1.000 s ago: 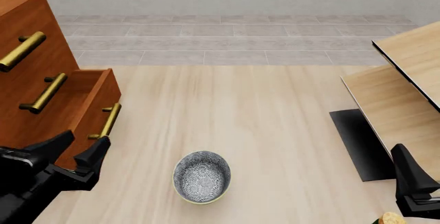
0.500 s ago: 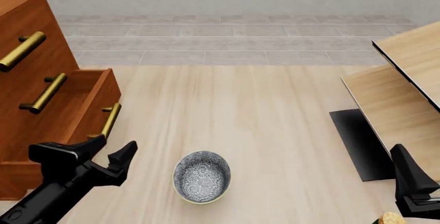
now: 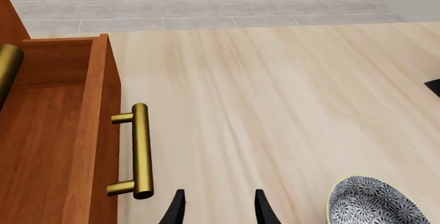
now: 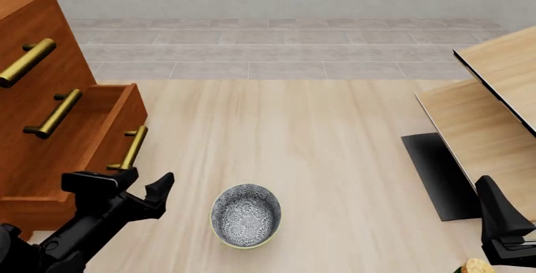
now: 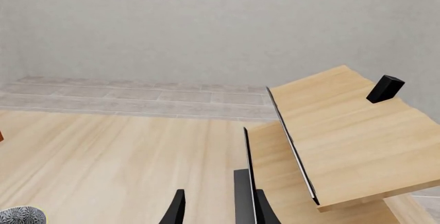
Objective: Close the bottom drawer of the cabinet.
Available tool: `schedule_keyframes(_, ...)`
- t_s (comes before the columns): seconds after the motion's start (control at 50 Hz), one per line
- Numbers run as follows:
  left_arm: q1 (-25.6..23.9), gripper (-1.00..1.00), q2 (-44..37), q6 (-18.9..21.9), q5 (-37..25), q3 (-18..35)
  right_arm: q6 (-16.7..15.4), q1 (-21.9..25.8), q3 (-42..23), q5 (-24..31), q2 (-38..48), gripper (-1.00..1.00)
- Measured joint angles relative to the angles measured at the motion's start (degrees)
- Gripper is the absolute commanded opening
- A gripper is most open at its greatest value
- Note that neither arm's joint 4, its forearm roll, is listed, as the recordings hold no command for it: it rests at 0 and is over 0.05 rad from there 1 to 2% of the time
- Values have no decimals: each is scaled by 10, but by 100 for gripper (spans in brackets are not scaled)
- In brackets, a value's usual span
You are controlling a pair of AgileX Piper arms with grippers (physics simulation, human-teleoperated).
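At the table's left edge stands the cabinet (image 4: pixel 34 97), its bottom drawer (image 4: pixel 92 141) pulled out well past the two fronts above, so the task's thing is open and waiting to be pushed home. The drawer's brass handle (image 4: pixel 132 147) runs along its front, pointing toward the arms. Just below and in front of that handle sits the left gripper (image 4: pixel 125 188), fingers spread apart and gripping nothing; in the left wrist view the handle (image 3: pixel 141 152) lies just beside the fingertips (image 3: pixel 177 211), off to one side and not between them. That placement looks chosen for a push rather than a grasp: the gripper is level with the drawer front and would need to press against it toward the cabinet.

Farther right, a patterned bowl (image 4: pixel 245 215) rests on the table near the gripper but apart from it, a possible obstacle if the arm swings wide. Pale wooden furniture (image 4: pixel 490 122) with a black base fills the right side. The right gripper (image 4: pixel 503 223) is parked at the lower right corner; its wrist view shows two fingertips (image 5: pixel 177 208) set apart with nothing between them.

Against the frame half a second back, the left gripper has shifted a touch rightward, settling beneath the handle; the drawer, bowl and right arm have not moved.
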State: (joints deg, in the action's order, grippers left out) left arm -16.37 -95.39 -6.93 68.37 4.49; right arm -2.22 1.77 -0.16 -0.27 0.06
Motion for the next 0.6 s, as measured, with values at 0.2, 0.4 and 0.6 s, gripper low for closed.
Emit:
schedule_keyframes(0.2, 24, 100, -43, 16, 9, 21, 0, 0, 0, 0, 0, 100)
schedule_keyframes(0.4, 50, 100, -76, 35, 13, 37, 0, 0, 0, 0, 0, 100)
schedule_keyframes(0.6, 71, 100, -99, 55, 15, 48, 0, 1, 0, 0, 0, 100)
